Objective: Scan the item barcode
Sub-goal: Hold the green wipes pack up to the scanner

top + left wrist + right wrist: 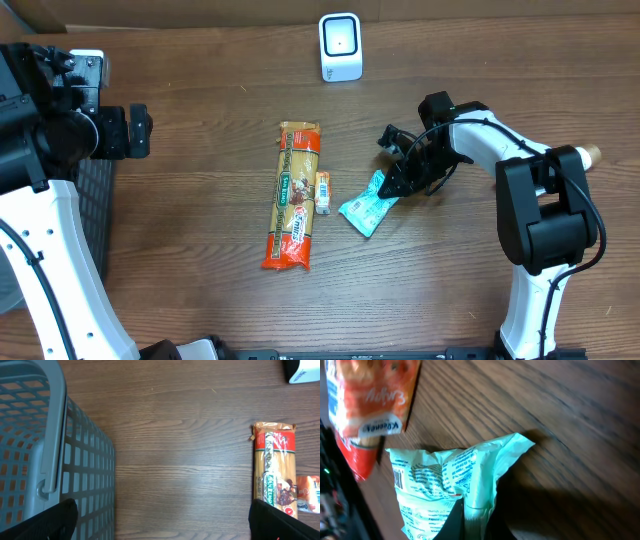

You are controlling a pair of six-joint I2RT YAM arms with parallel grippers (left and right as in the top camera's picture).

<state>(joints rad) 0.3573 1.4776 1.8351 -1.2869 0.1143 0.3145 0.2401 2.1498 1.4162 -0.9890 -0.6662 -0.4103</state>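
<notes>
The right gripper (398, 182) is closed on the right end of the mint-green packet (364, 212), which lies on the surface (200, 250) right of the pasta bag (297, 195); the left gripper (132, 131) stands wide open and empty at the left edge. Only the right wrist view shows the packet's barcode (397, 478); the left wrist view shows a grey basket (85, 475).

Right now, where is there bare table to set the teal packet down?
Bare wood lies between the basket and the pasta packet, and between the scanner and the pasta's top. Crowded mid-table: pasta, small orange packet and teal packet lie close together, right gripper pinching the teal one.
</notes>
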